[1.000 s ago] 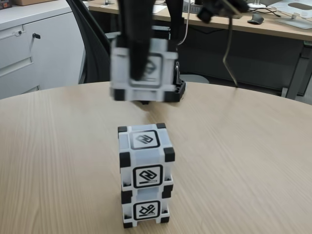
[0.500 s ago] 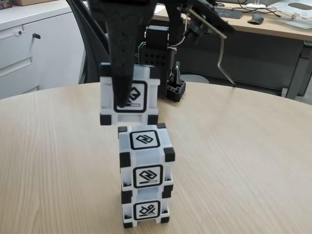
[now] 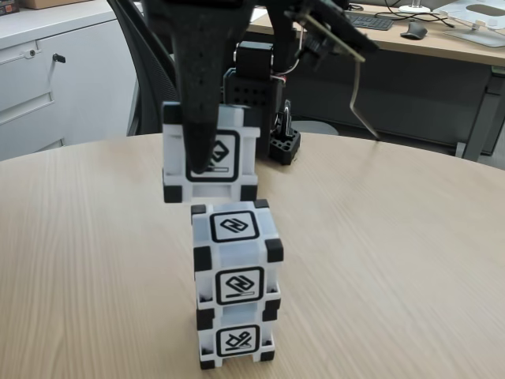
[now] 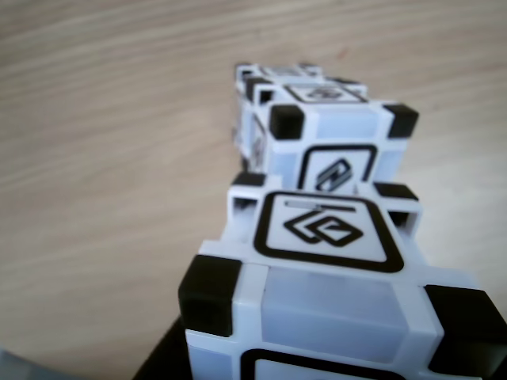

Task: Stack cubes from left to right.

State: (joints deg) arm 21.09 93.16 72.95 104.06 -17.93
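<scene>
The gripper (image 3: 203,158) pinches the third cube (image 3: 229,154) above and slightly left of the two-cube stack (image 3: 235,284) on the round table (image 3: 394,237), so releasing it off-centre could topple the whole tower.

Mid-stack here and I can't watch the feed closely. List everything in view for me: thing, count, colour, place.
stacked cubes: two, white with black corners, one on the other, at the bottom centre in the fixed view.
held cube: one, same colouring, in the air above and slightly left of the stack; close to the lens in the other view.
table: one, light wood, round.
office chair: one, black, behind the table.
cabinet: one, white, back left.
desk: one, wood-topped, with keyboard and mouse.
gripper: one, black, clamped on the held cube.
</scene>
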